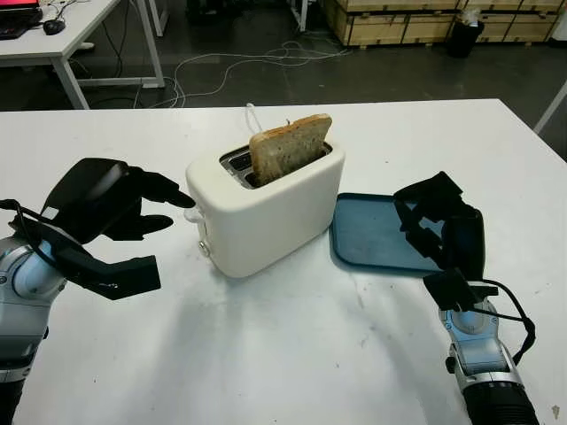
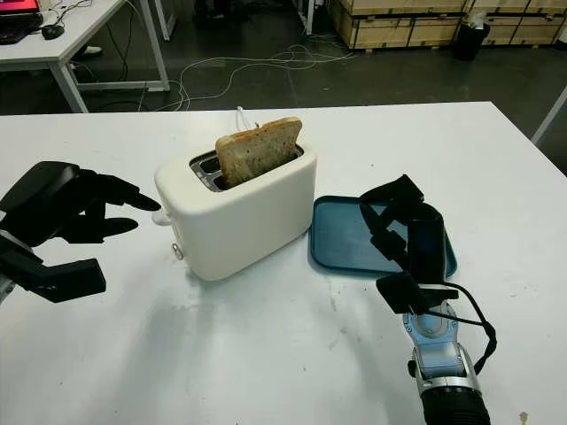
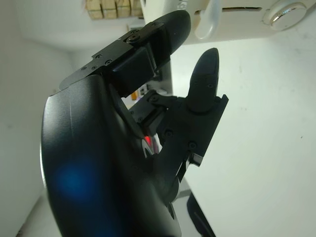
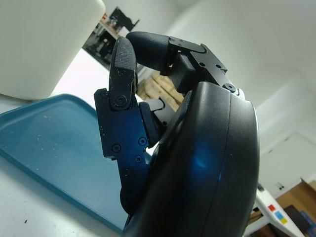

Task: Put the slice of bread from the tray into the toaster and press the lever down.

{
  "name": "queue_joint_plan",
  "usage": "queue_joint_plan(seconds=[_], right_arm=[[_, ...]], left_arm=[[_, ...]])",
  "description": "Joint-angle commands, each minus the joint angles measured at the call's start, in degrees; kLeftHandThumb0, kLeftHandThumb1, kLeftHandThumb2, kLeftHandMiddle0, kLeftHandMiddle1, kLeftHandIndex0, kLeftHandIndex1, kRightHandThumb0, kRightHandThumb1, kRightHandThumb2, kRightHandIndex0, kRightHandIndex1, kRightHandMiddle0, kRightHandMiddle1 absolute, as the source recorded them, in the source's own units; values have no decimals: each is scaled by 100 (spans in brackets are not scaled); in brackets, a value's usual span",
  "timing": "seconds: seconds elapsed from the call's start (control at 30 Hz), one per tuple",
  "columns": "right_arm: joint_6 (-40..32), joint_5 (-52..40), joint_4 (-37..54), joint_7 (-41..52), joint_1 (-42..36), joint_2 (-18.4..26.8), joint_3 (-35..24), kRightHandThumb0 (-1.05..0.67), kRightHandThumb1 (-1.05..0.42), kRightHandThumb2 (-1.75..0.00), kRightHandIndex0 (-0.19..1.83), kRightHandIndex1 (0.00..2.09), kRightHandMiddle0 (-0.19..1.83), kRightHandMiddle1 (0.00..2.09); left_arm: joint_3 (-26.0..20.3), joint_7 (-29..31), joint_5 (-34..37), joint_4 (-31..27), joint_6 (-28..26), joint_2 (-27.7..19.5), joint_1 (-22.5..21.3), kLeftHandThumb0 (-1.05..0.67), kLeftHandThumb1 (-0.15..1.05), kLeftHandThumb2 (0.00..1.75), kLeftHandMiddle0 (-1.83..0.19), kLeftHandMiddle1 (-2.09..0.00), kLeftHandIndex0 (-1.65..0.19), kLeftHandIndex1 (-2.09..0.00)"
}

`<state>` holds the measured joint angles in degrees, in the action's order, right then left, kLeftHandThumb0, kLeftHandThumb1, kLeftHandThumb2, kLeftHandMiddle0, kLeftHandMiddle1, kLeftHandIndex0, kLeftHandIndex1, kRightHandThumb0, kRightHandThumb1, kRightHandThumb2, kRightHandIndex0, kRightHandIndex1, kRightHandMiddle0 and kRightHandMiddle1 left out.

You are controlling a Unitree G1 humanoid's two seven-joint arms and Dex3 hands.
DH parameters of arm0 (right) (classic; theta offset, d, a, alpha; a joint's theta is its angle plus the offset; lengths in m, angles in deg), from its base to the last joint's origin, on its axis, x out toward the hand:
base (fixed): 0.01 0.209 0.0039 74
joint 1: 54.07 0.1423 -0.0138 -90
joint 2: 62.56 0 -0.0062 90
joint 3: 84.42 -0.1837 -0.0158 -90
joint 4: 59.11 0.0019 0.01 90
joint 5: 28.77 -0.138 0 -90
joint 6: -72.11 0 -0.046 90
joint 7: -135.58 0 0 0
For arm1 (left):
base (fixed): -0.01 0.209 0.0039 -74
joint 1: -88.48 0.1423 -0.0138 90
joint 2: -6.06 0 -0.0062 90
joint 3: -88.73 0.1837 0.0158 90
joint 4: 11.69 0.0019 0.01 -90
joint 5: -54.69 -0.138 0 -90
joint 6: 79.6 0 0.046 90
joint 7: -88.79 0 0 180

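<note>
A white counter (image 1: 292,354) carries a cream two-slot toaster (image 1: 266,208) near its middle, set at an angle. A slice of bread (image 1: 291,146) stands upright in one slot, its upper half sticking out above the top of the toaster. Just beside the toaster, on the robot's right, lies a blue tray (image 1: 372,232) with nothing on the bare part that can be seen.

The left robot hand (image 1: 133,212) is at the toaster's end on the robot's left. It holds nothing and is open, with one fingertip reaching toward the white lever (image 3: 207,22) that sticks out of that end. In the left wrist view the fingertip (image 3: 170,27) sits right by the lever; whether it actually touches is hard to tell from this angle. A round silver knob (image 3: 286,10) sits on the same end of the toaster, below the lever.

The right robot hand (image 2: 403,235) hangs over the near edge of the tray, well apart from the toaster. Its fingers are curled inward and grasp nothing.

Behind the counter, white cables (image 1: 239,66) trail over a dark floor, and wooden crates (image 1: 416,22) stand along the back.
</note>
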<state>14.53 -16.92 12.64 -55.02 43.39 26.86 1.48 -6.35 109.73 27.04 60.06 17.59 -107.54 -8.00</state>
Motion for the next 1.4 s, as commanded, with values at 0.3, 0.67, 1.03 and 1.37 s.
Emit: queue_joint_plan(seconds=[0.3,0.67,1.03,1.37], right_arm=[[98,-76,-10,63,12,-46,-82,-28,-92,-27,84,175,55,175],[68,-112,69,135,-33,-38,-89,-29,-92,-28,83,175,54,175],[154,-142,64,219,-52,-33,-87,-27,-92,-28,84,175,55,175],[289,-157,-37,261,-34,-23,-93,-27,-92,-29,85,175,55,175]], left_arm=[[149,111,-32,138,-94,-43,-114,-10,71,18,-113,-128,-114,-1],[220,26,-119,254,-61,-36,-146,-8,72,15,-112,-137,-116,-1],[209,73,-57,246,-122,-26,-120,-9,74,13,-111,-135,-115,0],[265,6,-74,291,-176,96,-124,-8,75,11,-111,-137,-115,0]])
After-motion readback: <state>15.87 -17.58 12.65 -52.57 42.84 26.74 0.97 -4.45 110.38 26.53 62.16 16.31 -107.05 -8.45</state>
